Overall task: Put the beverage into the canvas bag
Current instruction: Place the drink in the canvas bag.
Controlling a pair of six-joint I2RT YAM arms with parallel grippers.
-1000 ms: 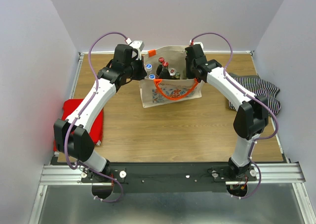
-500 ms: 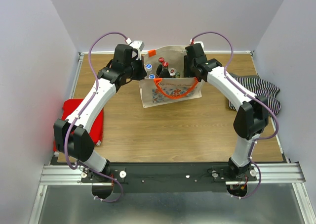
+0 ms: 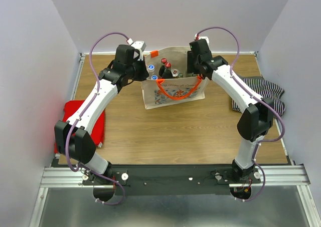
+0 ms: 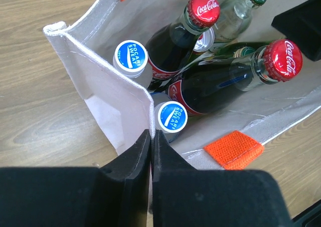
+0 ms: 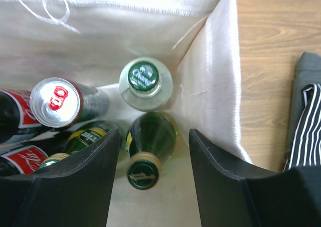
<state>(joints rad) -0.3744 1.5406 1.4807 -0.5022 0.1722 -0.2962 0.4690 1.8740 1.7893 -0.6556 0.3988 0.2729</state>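
A wooden surface [image 3: 175,132] seen from above, with your two arms reaching to a canvas bag [image 3: 170,102] that stands upright near the far wall, an orange loop handle [image 3: 175,95] hanging down its near side.

Your left gripper [image 4: 152,134] is at the bag's left end. Its fingers are pressed almost together, with the corner edge of the bag's canvas wall pinched between them.

Your right gripper [image 5: 154,133] hangs over the right end of the bag's opening, pointing down into it. Its fingers are spread wide and hold nothing. Directly beneath the gap between them, a dark green bottle [image 5: 150,137] with a dark green cap and a gold neck band rests inside the bag, in the right-hand corner against the canvas wall. Whether it stands straight or leans, you cannot tell from this angle.

Just beyond it stands a clear bottle [image 5: 145,84] with a green cap. To its left is a can [image 5: 55,101] with a silver top and red pull tab. Two cola bottles [image 4: 202,9] with red caps lean across the middle of the bag, and two bottles with blue and white caps [image 4: 130,55] stand at the left end, near your left gripper.

A red cloth [image 3: 88,122] lies on the surface at the left edge, partly under your left arm. A striped cloth [image 3: 266,94] lies at the right edge, well apart from the bag.
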